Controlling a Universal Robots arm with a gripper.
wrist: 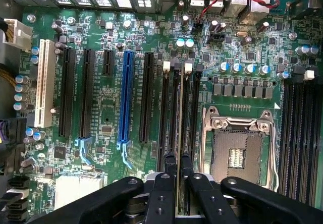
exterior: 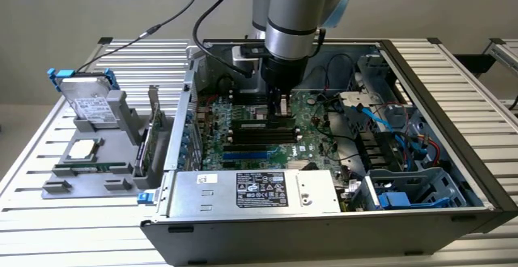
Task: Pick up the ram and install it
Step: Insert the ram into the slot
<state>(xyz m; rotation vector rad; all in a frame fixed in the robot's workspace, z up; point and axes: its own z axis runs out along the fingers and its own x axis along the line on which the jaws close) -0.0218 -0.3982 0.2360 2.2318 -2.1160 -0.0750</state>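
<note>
**Plenty of labels, none legible**

A black label (exterior: 261,189) with white print sits on the power supply (exterior: 317,195), along the near edge of the computer case (exterior: 324,235). Its lines are too small to read. Just beside it, a small white sticker (exterior: 208,179) carries a dark triangular sign.

A white printed label (exterior: 93,107) covers the hard drive (exterior: 79,87), which stands toward the tabletop (exterior: 33,221) edge on the exterior view's left. It is illegible too.

White lettering on the motherboard (wrist: 108,108) cannot be made out. The ram (wrist: 179,113), edge-on in the end effector (wrist: 177,158), hides its printed face in the wrist view.
</note>
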